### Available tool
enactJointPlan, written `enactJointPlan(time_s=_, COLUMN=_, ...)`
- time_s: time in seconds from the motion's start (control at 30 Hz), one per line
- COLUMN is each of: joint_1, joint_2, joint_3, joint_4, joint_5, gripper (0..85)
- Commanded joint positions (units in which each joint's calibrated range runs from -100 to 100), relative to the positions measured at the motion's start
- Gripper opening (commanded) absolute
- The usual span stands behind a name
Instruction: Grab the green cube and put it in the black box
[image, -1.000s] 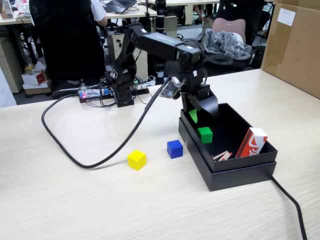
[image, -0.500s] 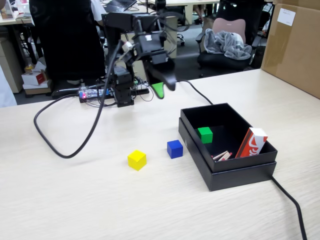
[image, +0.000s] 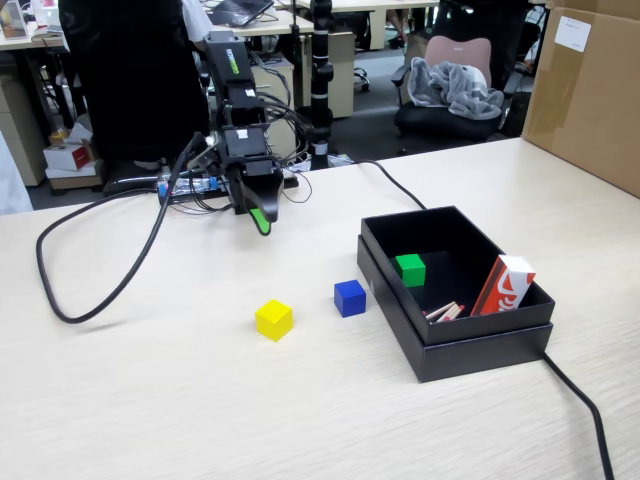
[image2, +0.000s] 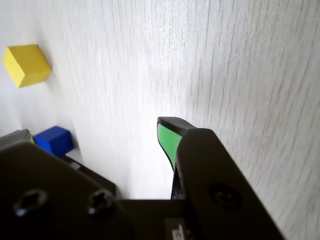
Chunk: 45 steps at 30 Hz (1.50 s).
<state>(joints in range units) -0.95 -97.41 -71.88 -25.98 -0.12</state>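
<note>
From my end the green cube (image: 410, 269) sits inside the black box (image: 455, 337), near its right wall, w/ a red-white carton (image: 503, 285) leaning at the left. Gripper (image: 260, 219) hangs by the desk's (image: 150, 400) back edge, holding nothing; can't tell if open or closed tbh. Blue cube (image: 349, 297) + yellow cube (image: 273, 319) sit right of the box.

Pale wood-grain table (image: 150, 400) looks smooth and matt; the black box (image: 480, 345) reads as matt card, the green cube (image: 410, 269) plain and matt, the gripper (image: 260, 220) black plastic.
</note>
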Motion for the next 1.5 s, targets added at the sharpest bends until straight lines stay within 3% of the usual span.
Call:
enactJointPlan(time_s=0.0, joint_1=-0.6, joint_2=-1.8, joint_3=-0.6, joint_4=6.7, joint_5=-0.1, gripper=49.6)
enactJointPlan(time_s=0.43, joint_1=-1.0, joint_2=-1.8, joint_3=-23.6, joint_4=29.6, joint_5=-1.8, gripper=48.9)
enactJointPlan(time_s=1.47, joint_1=-2.1, joint_2=-1.3, joint_3=-25.0, joint_4=28.2, joint_5=-2.0, gripper=48.8)
